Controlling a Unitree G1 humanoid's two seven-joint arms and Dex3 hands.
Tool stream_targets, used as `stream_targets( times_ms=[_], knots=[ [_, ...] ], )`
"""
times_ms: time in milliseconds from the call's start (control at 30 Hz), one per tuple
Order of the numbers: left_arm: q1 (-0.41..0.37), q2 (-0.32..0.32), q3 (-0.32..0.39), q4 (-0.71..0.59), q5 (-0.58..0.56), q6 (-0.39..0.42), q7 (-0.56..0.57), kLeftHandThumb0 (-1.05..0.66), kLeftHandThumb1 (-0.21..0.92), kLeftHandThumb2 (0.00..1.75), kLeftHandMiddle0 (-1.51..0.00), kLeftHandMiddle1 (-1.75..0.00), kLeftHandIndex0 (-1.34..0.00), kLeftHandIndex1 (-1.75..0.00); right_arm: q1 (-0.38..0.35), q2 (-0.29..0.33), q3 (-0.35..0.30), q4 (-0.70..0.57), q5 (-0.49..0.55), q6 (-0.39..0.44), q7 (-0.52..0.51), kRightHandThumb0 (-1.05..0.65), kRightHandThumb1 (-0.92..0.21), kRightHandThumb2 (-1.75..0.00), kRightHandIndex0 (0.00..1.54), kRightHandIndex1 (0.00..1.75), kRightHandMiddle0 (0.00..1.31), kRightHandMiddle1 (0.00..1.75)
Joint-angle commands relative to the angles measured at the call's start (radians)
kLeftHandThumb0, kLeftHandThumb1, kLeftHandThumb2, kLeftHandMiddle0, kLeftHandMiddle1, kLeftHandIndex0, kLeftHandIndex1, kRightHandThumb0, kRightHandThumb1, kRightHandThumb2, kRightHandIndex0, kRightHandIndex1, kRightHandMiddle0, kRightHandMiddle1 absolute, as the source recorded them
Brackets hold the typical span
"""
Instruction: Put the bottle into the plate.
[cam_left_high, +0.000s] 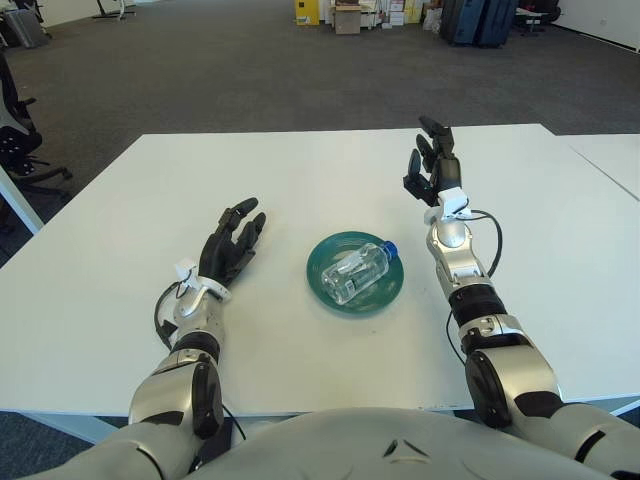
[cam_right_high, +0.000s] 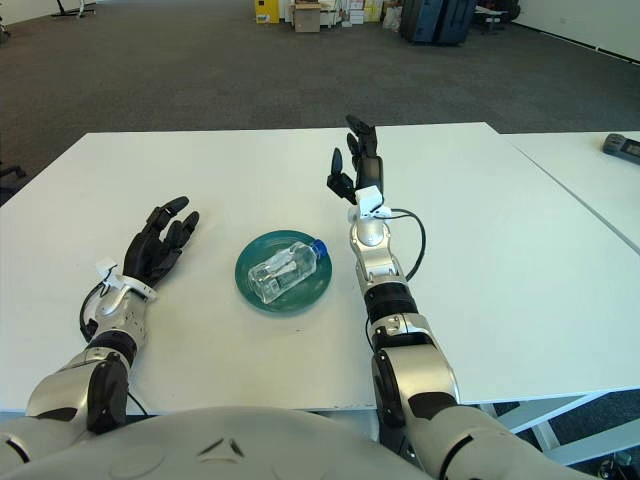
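Note:
A clear plastic bottle (cam_left_high: 357, 272) with a blue cap lies on its side in the green plate (cam_left_high: 327, 283) at the middle of the white table. My right hand (cam_left_high: 430, 165) is raised above the table to the right of and beyond the plate, fingers spread and holding nothing. My left hand (cam_left_high: 232, 243) shows to the left of the plate, low over the table, fingers extended and empty. The bottle (cam_right_high: 285, 271) and plate (cam_right_high: 252, 284) also show in the right eye view.
The white table (cam_left_high: 300, 180) reaches to a far edge with grey carpet beyond. A second white table (cam_right_high: 590, 170) stands at the right with a dark object (cam_right_high: 622, 146) on it. An office chair (cam_left_high: 15, 130) stands at the far left.

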Motion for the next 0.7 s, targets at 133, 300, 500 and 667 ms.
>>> stream_targets(
  times_ms=[133, 300, 500, 667],
  knots=[
    [0.041, -0.015, 0.002, 0.026, -0.003, 0.029, 0.006, -0.54, 0.92, 0.57, -0.56, -0.02, -0.07, -0.89, -0.005, -0.017, -0.032, 0.180, 0.041, -0.089, 0.048, -0.64, -0.92, -0.95, 0.41, 0.04, 0.01, 0.81],
    [0.043, -0.013, 0.003, 0.024, -0.002, 0.028, 0.007, -0.55, 0.92, 0.56, -0.56, -0.02, -0.07, -0.89, -0.036, -0.032, -0.053, 0.317, 0.055, -0.134, 0.089, -0.64, -0.92, -0.94, 0.42, 0.04, 0.01, 0.82],
    [0.043, -0.009, 0.006, 0.020, -0.006, 0.033, 0.003, -0.56, 0.92, 0.55, -0.56, -0.02, -0.06, -0.89, -0.054, -0.042, -0.073, 0.420, 0.075, -0.154, 0.141, -0.65, -0.92, -0.95, 0.43, 0.04, 0.01, 0.83],
    [0.040, -0.007, 0.009, 0.013, -0.010, 0.042, -0.001, -0.56, 0.92, 0.54, -0.56, -0.01, -0.06, -0.89, -0.047, -0.042, -0.083, 0.482, 0.080, -0.148, 0.181, -0.67, -0.92, -0.96, 0.43, 0.03, 0.01, 0.84]
  ],
)
